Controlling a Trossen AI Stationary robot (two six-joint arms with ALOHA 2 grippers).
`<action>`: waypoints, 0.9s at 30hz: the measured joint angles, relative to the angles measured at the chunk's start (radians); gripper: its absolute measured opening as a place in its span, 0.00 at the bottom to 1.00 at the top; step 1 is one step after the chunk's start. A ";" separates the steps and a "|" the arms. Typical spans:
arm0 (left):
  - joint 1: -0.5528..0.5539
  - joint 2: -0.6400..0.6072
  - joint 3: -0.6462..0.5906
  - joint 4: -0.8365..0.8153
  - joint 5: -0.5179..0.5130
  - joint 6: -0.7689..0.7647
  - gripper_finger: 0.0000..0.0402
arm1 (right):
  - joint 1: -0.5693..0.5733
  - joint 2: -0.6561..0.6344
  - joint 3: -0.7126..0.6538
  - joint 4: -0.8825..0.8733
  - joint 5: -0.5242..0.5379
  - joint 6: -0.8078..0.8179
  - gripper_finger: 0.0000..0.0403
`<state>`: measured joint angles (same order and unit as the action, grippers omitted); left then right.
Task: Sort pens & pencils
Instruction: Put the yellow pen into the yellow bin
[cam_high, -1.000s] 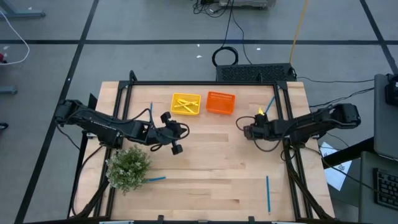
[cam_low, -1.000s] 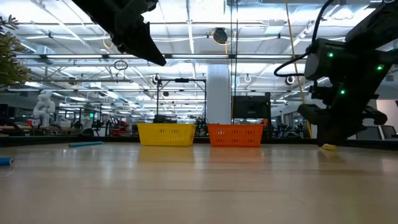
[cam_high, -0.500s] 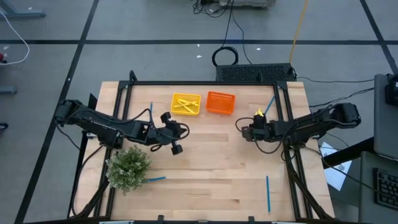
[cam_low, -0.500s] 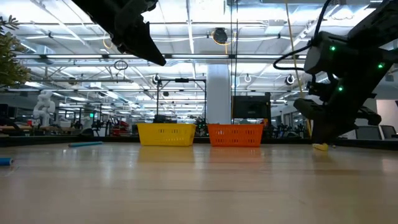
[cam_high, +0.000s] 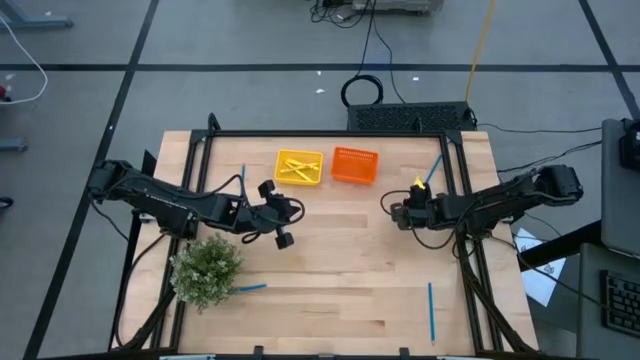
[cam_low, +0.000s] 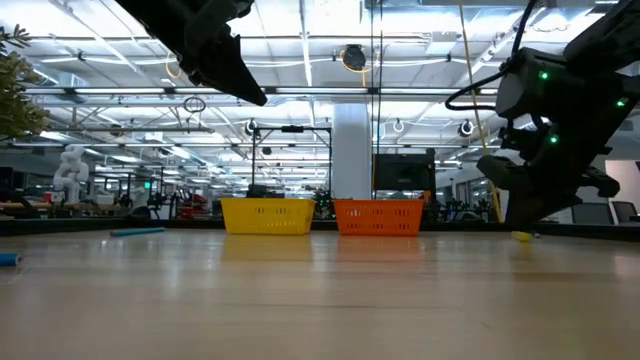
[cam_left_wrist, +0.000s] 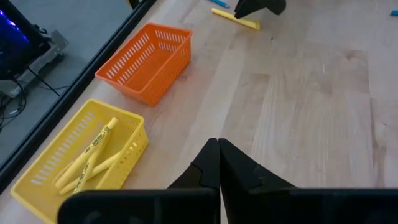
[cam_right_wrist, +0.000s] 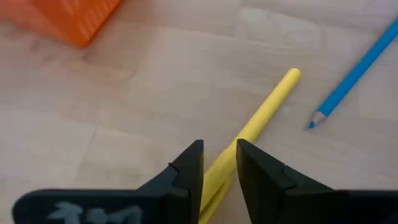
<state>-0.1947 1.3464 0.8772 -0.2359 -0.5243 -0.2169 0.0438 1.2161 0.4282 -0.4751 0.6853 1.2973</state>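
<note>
Over on the right side of the counter, the right jaws sit low on the wood with the fingers narrowly parted around a yellow pen; the pen lies flat between them, and I cannot tell whether they press on it. A blue pencil lies just beside it, apart from it, both close to the counter's right rail. The left jaws hang above the middle-left of the counter, closed tight on nothing, near the bushy plant at the left edge. Against the far edge stand two small trays side by side: the yellow tray holds a few yellow pens, and the orange tray beside it shows no pens from here. A second blue pencil lies by the left rail near the far corner, a third pokes out from under the plant, and a fourth lies toward the near right corner, close to the rail. Between the two arms the middle of the counter is bare wood, running open from the trays to the near edge.
</note>
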 joint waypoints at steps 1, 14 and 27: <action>0.000 0.000 0.000 0.000 0.000 0.000 0.00 | -0.007 -0.011 0.000 -0.003 0.000 0.000 0.21; 0.000 0.000 0.000 -0.020 0.001 -0.005 0.00 | -0.080 -0.060 -0.049 0.049 0.074 0.028 0.21; 0.000 0.000 0.000 -0.024 0.001 -0.006 0.00 | -0.147 -0.060 -0.081 0.088 0.044 -0.019 0.31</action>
<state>-0.1951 1.3460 0.8772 -0.2604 -0.5232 -0.2226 -0.1030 1.1557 0.3470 -0.3866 0.7290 1.2779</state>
